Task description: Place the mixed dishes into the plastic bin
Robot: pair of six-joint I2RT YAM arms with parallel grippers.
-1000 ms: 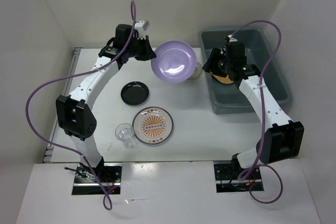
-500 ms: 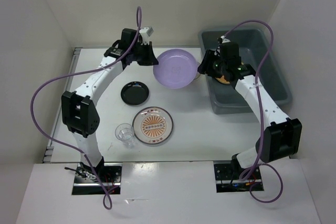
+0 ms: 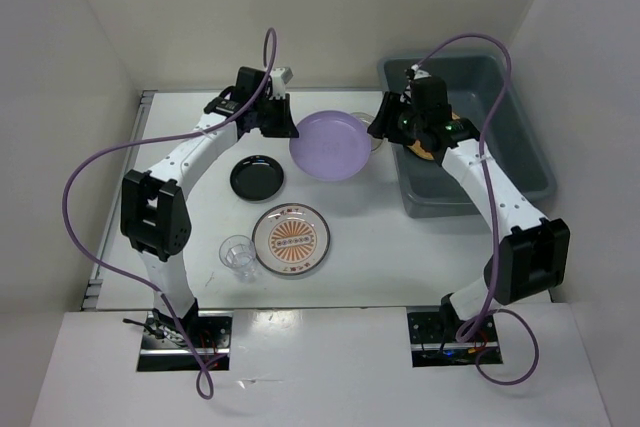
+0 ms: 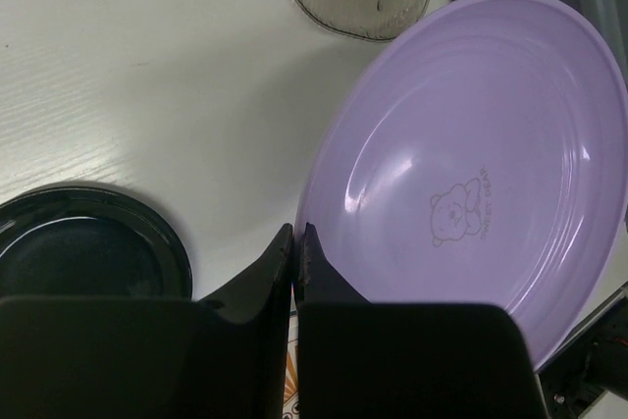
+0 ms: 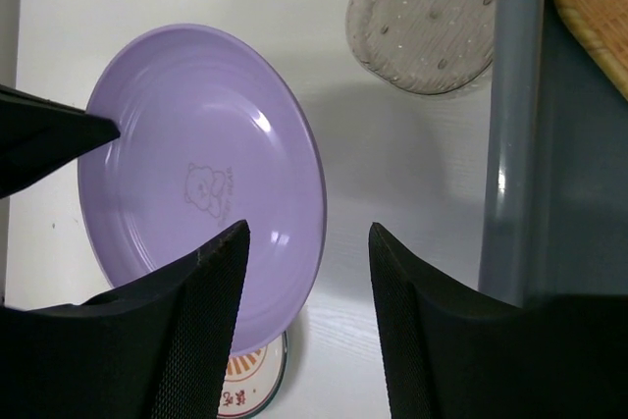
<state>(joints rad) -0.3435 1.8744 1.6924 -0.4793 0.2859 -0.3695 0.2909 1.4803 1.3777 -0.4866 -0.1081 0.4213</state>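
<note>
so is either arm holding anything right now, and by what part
The left gripper pinches the purple plate by its rim. The right gripper is open, holding nothing.

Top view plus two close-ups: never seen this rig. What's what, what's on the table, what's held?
These are two robot arms bolted at the near edge of a table. The wide picture is from a fixed overhead camera. The close-ups come from a camera on each wrist, so the dark shapes at their bottom are that arm's own jaws. The left arm has its jaws shut on the rim of a purple plate, lifted off the table. The right arm has its jaws open near the plate's opposite edge. On the table lie a black dish, a patterned plate, a glass cup and a smoky dish. A grey bin at the right holds a tan plate.
</note>
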